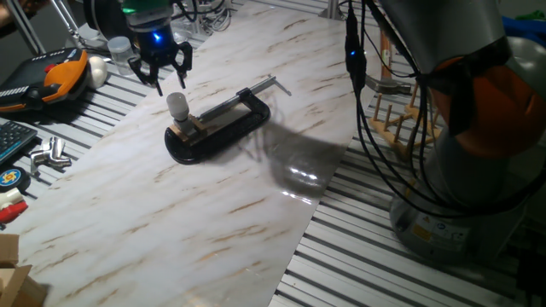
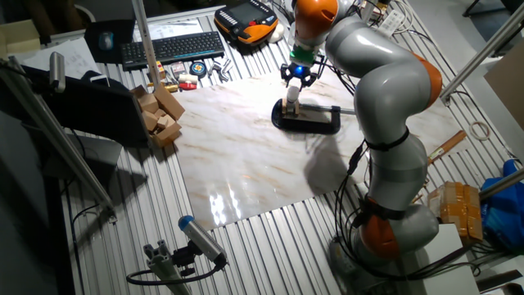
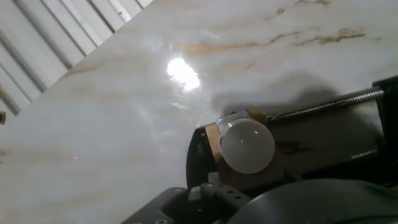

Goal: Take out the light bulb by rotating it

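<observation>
Hovering just above and left of the light bulb, the gripper has its jaws released, grasping nothing. The bulb stands upright in the wooden block, clamped in the black C-clamp.

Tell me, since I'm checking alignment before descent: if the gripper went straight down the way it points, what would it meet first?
Probably the small frosted white round light bulb, or the marble board beside it. The gripper hangs above it, slightly offset; depth is unclear.
</observation>
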Controlling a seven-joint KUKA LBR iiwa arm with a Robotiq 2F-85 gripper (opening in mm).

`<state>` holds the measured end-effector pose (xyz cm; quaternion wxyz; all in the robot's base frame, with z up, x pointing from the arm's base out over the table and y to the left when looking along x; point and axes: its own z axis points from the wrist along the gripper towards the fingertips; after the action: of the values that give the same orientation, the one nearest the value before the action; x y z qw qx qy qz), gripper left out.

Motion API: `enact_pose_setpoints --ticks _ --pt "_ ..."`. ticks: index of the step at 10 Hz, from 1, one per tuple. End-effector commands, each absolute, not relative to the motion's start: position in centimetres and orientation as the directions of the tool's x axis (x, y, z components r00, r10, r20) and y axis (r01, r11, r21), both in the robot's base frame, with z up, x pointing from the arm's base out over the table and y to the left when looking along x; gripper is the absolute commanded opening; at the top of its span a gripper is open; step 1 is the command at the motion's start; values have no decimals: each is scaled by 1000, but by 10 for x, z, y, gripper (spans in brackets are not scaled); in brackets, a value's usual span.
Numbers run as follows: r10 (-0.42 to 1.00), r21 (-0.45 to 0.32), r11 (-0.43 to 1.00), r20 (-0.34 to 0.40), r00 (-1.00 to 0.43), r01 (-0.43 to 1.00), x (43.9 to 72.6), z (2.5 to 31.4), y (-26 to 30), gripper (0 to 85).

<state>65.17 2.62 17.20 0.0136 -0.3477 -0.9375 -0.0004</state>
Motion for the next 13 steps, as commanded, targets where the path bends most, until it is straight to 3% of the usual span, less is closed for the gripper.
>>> enact_pose_setpoints --ticks 1,3,5,6,10,13 --pt "959 -22 284 21 -283 959 651 172 26 340" --pt "998 -46 32 49 -30 998 651 170 26 340" --pt "989 -30 -147 14 148 989 651 170 26 340" --pt "971 3 -239 4 239 971 651 171 25 170" --pt "862 -20 -507 19 507 862 651 170 26 170" --pt "730 -14 -684 -13 683 730 651 173 25 170"
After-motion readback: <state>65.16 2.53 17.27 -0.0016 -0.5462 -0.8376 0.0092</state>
